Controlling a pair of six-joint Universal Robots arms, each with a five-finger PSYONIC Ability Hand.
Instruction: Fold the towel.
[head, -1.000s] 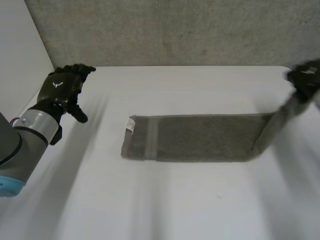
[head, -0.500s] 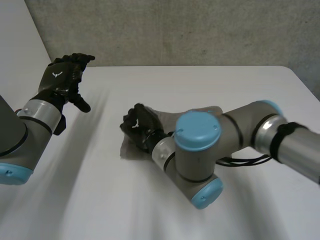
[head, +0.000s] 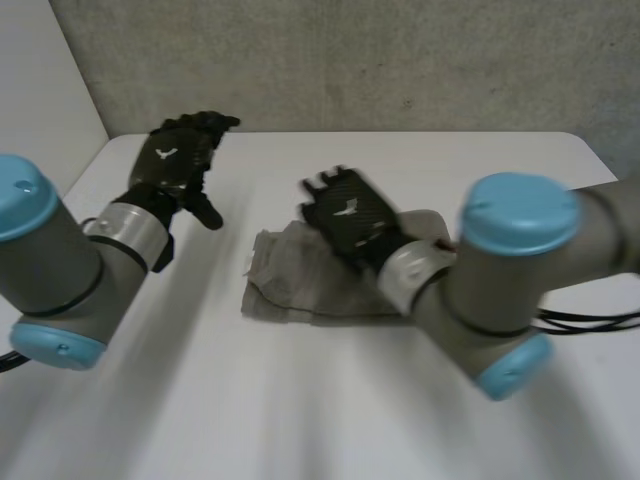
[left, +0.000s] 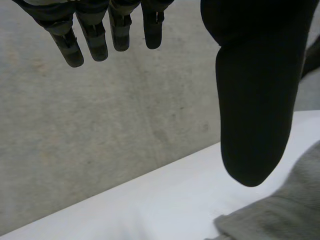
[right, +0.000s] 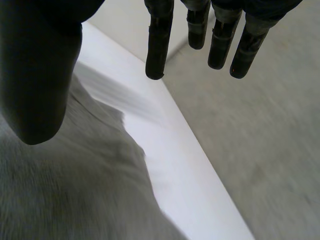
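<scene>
Towel (head: 288, 278) lies rumpled below the right hand (head: 350, 218), fingers straight; left hand (head: 172, 165) hovers aside, fingers apart.

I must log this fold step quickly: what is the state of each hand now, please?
The left hand is open, apart from the towel, holding nothing.
The right hand is open over the towel, holding nothing.

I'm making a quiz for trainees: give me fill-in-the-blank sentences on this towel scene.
The towel lies on a ___ table.
The right hand is open over the ___.
The left hand, open too, holds ___.
Missing words: white; towel; nothing.
</scene>
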